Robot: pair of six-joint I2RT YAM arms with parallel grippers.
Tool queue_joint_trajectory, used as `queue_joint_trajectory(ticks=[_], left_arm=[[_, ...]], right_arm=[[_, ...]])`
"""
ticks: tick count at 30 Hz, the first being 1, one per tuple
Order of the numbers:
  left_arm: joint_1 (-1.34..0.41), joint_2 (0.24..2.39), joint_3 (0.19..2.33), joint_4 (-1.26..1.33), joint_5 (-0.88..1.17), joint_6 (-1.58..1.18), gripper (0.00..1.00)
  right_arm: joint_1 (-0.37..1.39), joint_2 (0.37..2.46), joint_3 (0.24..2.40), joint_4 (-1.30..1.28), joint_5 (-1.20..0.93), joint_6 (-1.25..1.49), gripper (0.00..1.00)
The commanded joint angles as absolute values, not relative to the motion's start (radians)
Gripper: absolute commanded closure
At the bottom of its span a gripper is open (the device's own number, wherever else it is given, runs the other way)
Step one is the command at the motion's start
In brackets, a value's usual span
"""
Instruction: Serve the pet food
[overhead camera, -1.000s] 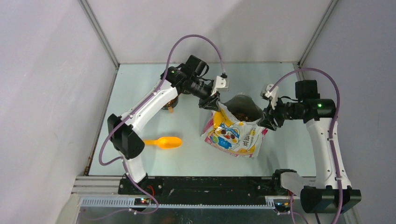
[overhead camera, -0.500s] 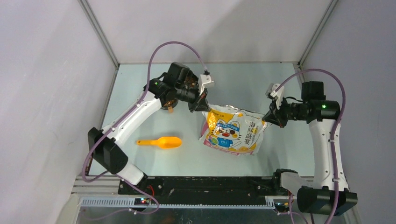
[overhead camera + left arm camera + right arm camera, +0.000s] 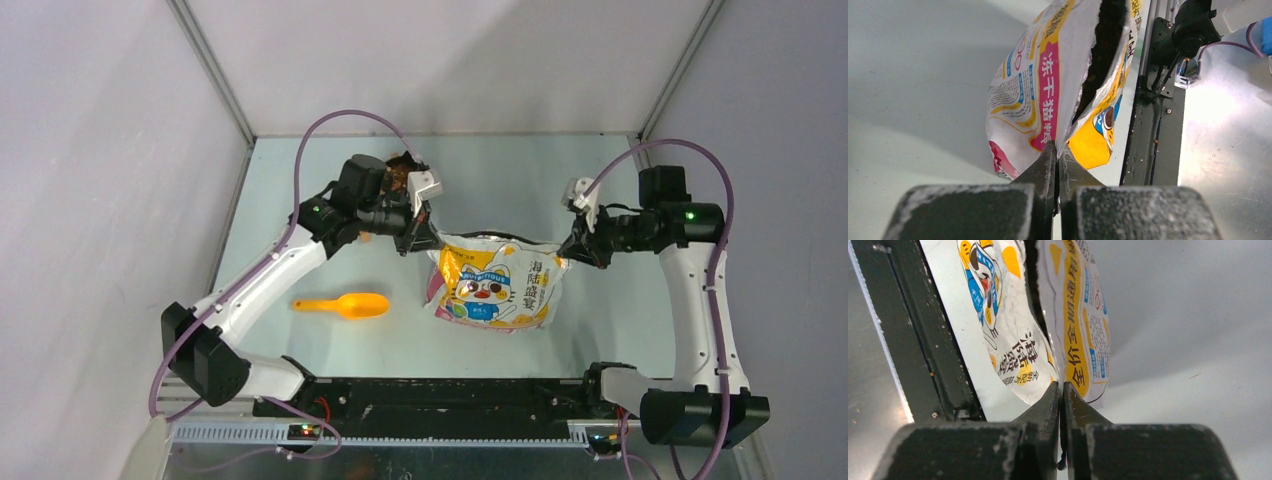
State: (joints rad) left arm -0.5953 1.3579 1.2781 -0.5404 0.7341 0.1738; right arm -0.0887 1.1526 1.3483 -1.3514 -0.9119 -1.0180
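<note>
The printed cartoon-cat bag [image 3: 492, 287] stands mid-table, its top edge stretched between my two grippers. My left gripper [image 3: 428, 240] is shut on the bag's left top corner; in the left wrist view the left gripper [image 3: 1057, 146] pinches the silvery edge of the bag [image 3: 1043, 95]. My right gripper [image 3: 570, 250] is shut on the right top corner, and the right wrist view shows the right gripper [image 3: 1061, 385] closed on the seam of the bag [image 3: 1073, 325]. Dark pet food [image 3: 1107, 40] shows through the narrow slit of the mouth.
An orange scoop [image 3: 345, 305] lies on the table left of the bag. A small brown thing [image 3: 366, 237] peeks from under my left forearm. The black base rail [image 3: 450, 395] runs along the near edge, and walls close in the back and sides.
Both grippers have closed on the bag's top corners and drawn apart. The mouth went from wide open to a narrow slit, and the left arm swung back to the left.
</note>
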Motion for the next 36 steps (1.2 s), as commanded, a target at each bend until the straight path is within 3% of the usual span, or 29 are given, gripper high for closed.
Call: queue_joint_trajectory(ticks=[1, 5, 8, 12, 16, 20, 24, 26, 27, 29, 31, 32, 34, 36], left_arm=[[-0.604, 1.297, 1.313, -0.544, 0.725, 0.162, 1.00], [-0.610, 1.301, 1.342, -0.562, 0.716, 0.176, 1.00], [-0.611, 1.304, 1.350, -0.578, 0.708, 0.185, 1.00], [-0.611, 1.305, 1.356, -0.584, 0.704, 0.187, 1.00], [-0.612, 1.308, 1.370, -0.575, 0.697, 0.176, 1.00], [-0.612, 1.313, 1.387, -0.574, 0.691, 0.170, 1.00], [-0.612, 1.319, 1.390, -0.568, 0.672, 0.154, 1.00], [-0.612, 1.321, 1.389, -0.556, 0.652, 0.142, 1.00], [-0.612, 1.321, 1.383, -0.548, 0.643, 0.140, 1.00], [-0.614, 1.318, 1.375, -0.533, 0.614, 0.144, 1.00], [-0.625, 1.322, 1.384, -0.535, 0.608, 0.183, 0.90], [-0.633, 1.325, 1.403, -0.547, 0.618, 0.233, 0.74], [-0.664, 1.334, 1.434, -0.557, 0.641, 0.317, 0.59], [-0.699, 1.348, 1.457, -0.531, 0.647, 0.367, 0.51]], right_arm=[[-0.014, 1.136, 1.410, -1.304, -0.847, -1.046, 0.90], [0.086, 1.168, 1.410, -1.255, -0.827, -0.995, 0.80], [0.122, 1.191, 1.418, -1.225, -0.823, -0.960, 0.62], [0.166, 1.238, 1.460, -1.233, -0.818, -0.952, 0.50], [0.210, 1.276, 1.495, -1.199, -0.825, -0.898, 0.43], [0.245, 1.311, 1.495, -1.162, -0.847, -0.827, 0.41], [0.278, 1.330, 1.475, -1.135, -0.832, -0.795, 0.49], [0.282, 1.324, 1.473, -1.134, -0.823, -0.803, 0.68], [0.280, 1.320, 1.473, -1.131, -0.811, -0.803, 0.82], [0.270, 1.307, 1.478, -1.122, -0.807, -0.800, 0.97], [0.260, 1.295, 1.489, -1.127, -0.823, -0.785, 1.00], [0.258, 1.287, 1.491, -1.130, -0.836, -0.776, 1.00], [0.260, 1.281, 1.498, -1.145, -0.855, -0.770, 1.00], [0.271, 1.277, 1.505, -1.168, -0.853, -0.779, 1.00]])
